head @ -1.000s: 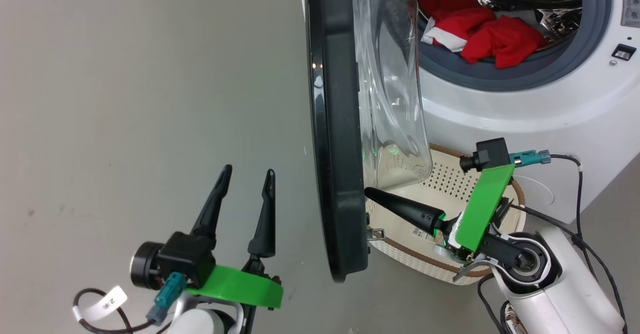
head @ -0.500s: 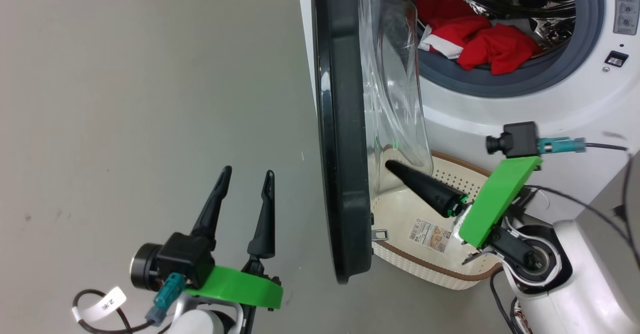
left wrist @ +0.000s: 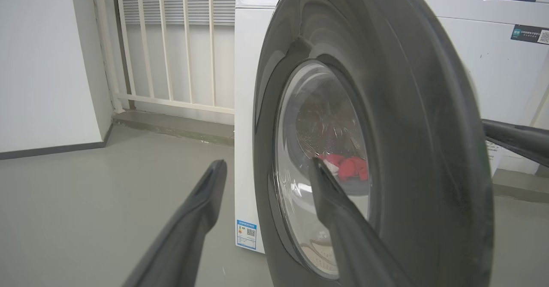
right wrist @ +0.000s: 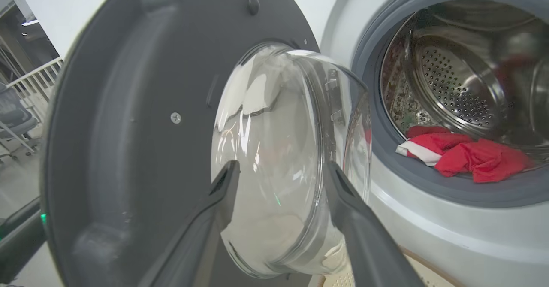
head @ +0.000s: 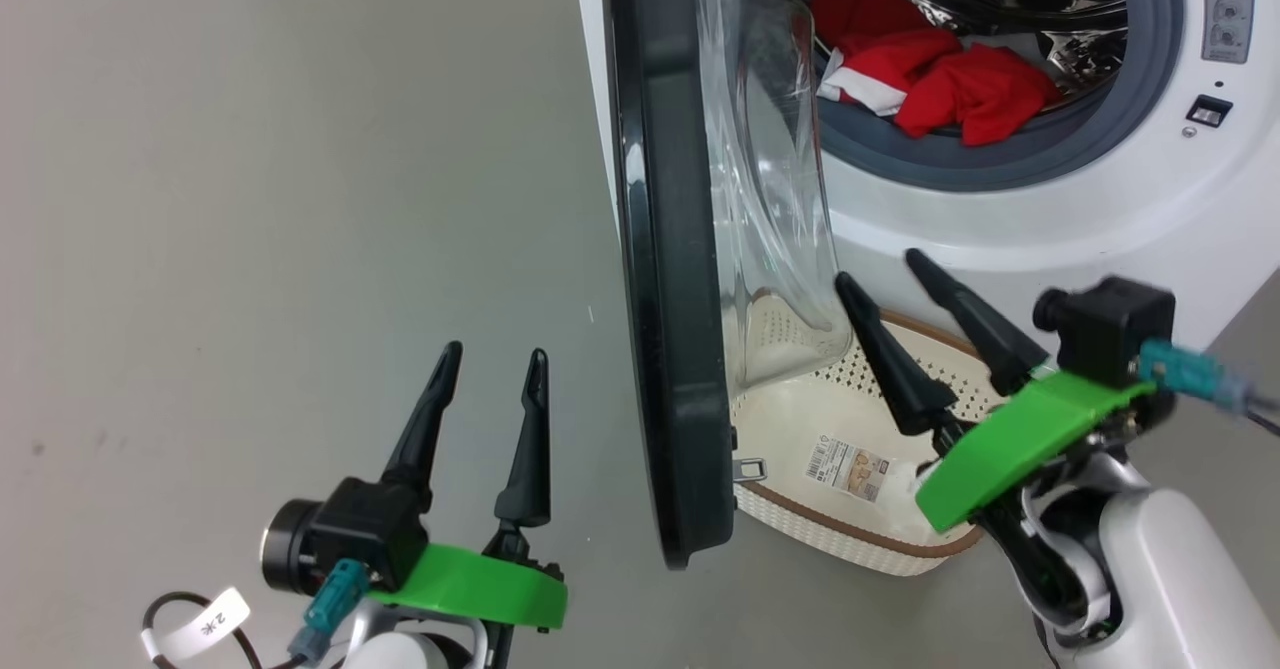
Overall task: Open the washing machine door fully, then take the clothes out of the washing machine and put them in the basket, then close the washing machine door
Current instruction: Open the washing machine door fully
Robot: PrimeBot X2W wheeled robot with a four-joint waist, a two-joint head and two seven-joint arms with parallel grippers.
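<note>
1. The washing machine door [head: 670, 279] is seen standing straight out from the washing machine [head: 1000, 219]. It is judged to be only partly open.
2. The clothes [head: 940, 89] are seen in a red heap at the front of the drum, partly on the grey rubber ring [head: 960, 164].
3. The basket [head: 850, 531] is set on the floor under the round hole, partly behind the door. No clothes are in it yet.
4. The right gripper [head: 880, 269] is held over the basket, just beside the glass bowl [head: 760, 179]. Its fingers are spread wide and nothing is held.
5. The left gripper [head: 497, 351] is kept on the other side of the door. Its fingers are spread too, and nothing is held.
6. The door is thought to be hard, stiff and slippery. It is best pushed on the black rim, not on the glass.
7. The clothes are thought to be soft, light and floppy. They are best pinched at a thick fold on top of the heap.
</note>
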